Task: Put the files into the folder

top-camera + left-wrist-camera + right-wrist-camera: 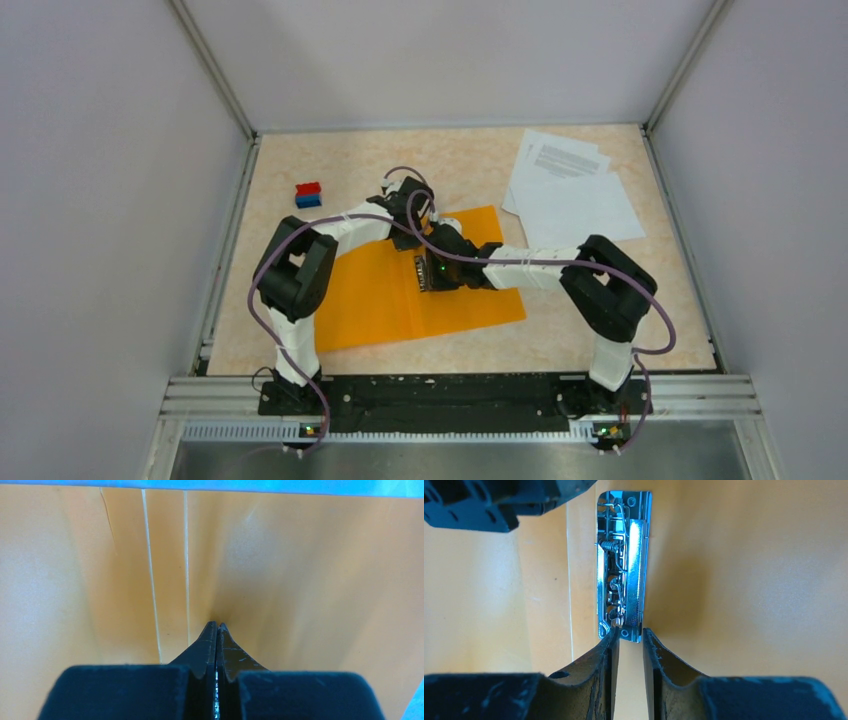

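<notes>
Both arms reach inward, low — left arm (296, 272) with jaws pressed together, right arm (608, 287) with jaws slightly parted.

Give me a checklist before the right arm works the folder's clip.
1. Folder lying open: ok.
2. Clip visible to the right wrist camera: ok.
3. Right tool at the clip's near end, jaws slightly apart: ok.
4. Left tool shut, tip against the folder: ok.
5. Clip opened up to take sheets: cannot tell.
6. Papers inside the folder: not ok, they lie outside it, far right.
</notes>
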